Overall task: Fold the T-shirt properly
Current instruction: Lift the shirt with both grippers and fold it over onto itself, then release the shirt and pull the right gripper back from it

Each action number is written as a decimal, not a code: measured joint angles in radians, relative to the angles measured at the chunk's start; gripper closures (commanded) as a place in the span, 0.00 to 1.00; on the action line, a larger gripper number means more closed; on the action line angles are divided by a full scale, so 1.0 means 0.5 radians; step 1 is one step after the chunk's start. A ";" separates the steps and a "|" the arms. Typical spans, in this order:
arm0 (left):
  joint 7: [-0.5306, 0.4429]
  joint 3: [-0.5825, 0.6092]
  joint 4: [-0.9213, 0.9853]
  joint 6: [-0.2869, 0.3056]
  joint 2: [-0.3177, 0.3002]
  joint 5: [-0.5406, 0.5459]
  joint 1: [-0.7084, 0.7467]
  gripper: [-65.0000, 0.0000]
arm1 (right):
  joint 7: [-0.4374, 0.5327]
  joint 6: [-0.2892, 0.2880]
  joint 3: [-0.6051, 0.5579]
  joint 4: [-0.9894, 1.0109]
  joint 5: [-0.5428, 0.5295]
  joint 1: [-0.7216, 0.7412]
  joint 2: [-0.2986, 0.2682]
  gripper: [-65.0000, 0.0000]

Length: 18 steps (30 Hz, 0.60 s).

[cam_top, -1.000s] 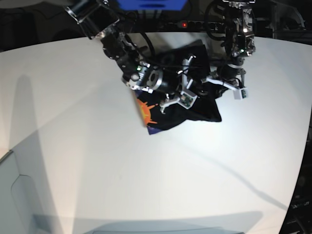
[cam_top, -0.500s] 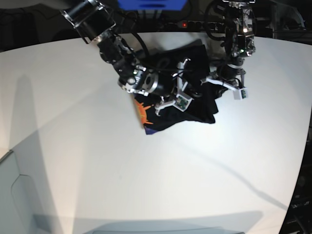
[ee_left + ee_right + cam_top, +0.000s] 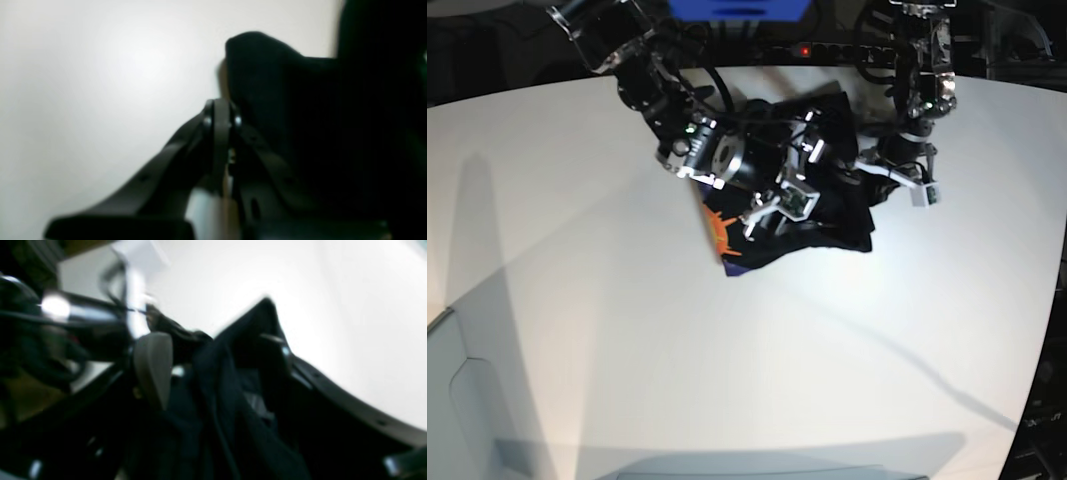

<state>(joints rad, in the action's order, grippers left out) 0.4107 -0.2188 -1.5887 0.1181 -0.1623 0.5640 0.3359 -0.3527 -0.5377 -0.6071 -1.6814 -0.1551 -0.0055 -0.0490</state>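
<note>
The black T-shirt (image 3: 827,225) lies bunched at the back of the white table (image 3: 727,360), its orange and purple print (image 3: 724,232) showing at the left edge. My right gripper (image 3: 795,175) hovers over the middle of the bundle. In the right wrist view the right gripper (image 3: 218,360) is open, its fingers wide apart with dark folds of the T-shirt (image 3: 213,390) loose between them. My left gripper (image 3: 875,183) is at the shirt's right side. It (image 3: 219,111) is shut, and a raised fold of the T-shirt (image 3: 267,66) stands up right at its tips.
Both arms crowd the back of the table over the shirt. Dark equipment and cables (image 3: 827,45) run along the far edge. A pale grey panel (image 3: 452,400) sits at the near left corner.
My right gripper has opened and let go of the fabric, and its arm has drawn back a little. The shirt has bunched slightly leftward. The left gripper stays shut.
</note>
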 measured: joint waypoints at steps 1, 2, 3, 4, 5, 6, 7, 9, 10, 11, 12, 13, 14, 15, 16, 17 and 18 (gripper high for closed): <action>0.007 0.000 -0.037 0.000 0.001 -0.002 0.009 1.00 | 0.012 0.001 0.046 -0.027 -0.006 -0.027 0.008 0.36; 0.008 0.002 -0.079 0.002 -0.001 0.002 0.021 1.00 | 0.016 0.001 0.102 -0.040 -0.005 -0.047 0.008 0.36; -0.008 0.002 -0.115 0.003 -0.002 0.000 0.041 1.00 | 0.007 0.001 0.155 -0.039 -0.002 -0.060 0.002 0.36; -0.012 -0.002 -0.151 0.001 -0.003 0.000 0.067 1.00 | -0.004 0.001 0.198 -0.039 0.007 -0.076 -0.002 0.36; -0.004 -0.014 -0.185 0.001 -0.002 0.002 0.101 1.00 | -0.007 0.002 0.235 -0.039 0.009 -0.094 -0.007 0.36; 0.011 -0.045 -0.217 0.008 0.006 0.002 0.135 1.00 | -0.006 0.001 0.268 -0.040 0.018 -0.115 -0.008 0.36; 0.009 -0.089 -0.252 0.010 0.021 0.001 0.172 1.00 | -0.002 0.002 0.301 -0.041 0.016 -0.146 -0.002 0.36; 0.014 -0.162 -0.301 0.006 0.022 0.000 0.236 1.00 | -0.008 -0.002 0.371 -0.049 0.004 -0.198 -0.001 0.36; 0.017 -0.200 -0.328 0.002 0.018 0.002 0.264 1.00 | -0.013 -0.002 0.420 -0.066 0.011 -0.225 -0.002 0.36; 0.014 -0.237 -0.357 0.002 0.019 0.002 0.290 1.00 | -0.016 -0.001 0.472 -0.111 0.022 -0.260 -0.003 0.35; 0.011 -0.273 -0.375 0.004 0.018 0.003 0.305 1.00 | -0.008 -0.001 0.507 -0.159 0.021 -0.285 -0.015 0.35; 0.008 -0.313 -0.389 0.005 0.021 0.003 0.322 1.00 | -0.006 -0.002 0.526 -0.217 0.011 -0.315 -0.037 0.35; 0.010 -0.354 -0.396 0.006 0.021 0.004 0.333 1.00 | -0.001 0.000 0.538 -0.262 0.005 -0.339 -0.050 0.35; 0.011 -0.392 -0.398 0.010 0.021 0.005 0.344 1.00 | 0.000 -0.001 0.547 -0.305 0.006 -0.364 -0.060 0.35; 0.011 -0.437 -0.398 0.011 0.022 0.005 0.359 1.00 | 0.007 -0.001 0.547 -0.330 0.004 -0.381 -0.079 0.35; 0.013 -0.475 -0.398 0.012 0.024 0.005 0.361 1.00 | 0.003 -0.002 0.562 -0.349 0.002 -0.399 -0.101 0.35; 0.012 -0.522 -0.398 0.011 0.027 0.004 0.364 1.00 | 0.005 -0.003 0.588 -0.357 -0.003 -0.420 -0.113 0.35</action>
<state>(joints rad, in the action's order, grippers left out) 0.4168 -0.4797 -1.7878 0.1234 -0.1486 0.5659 0.5179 -0.3504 -0.5392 -0.3130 -1.8599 -0.1566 -0.2153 -0.1055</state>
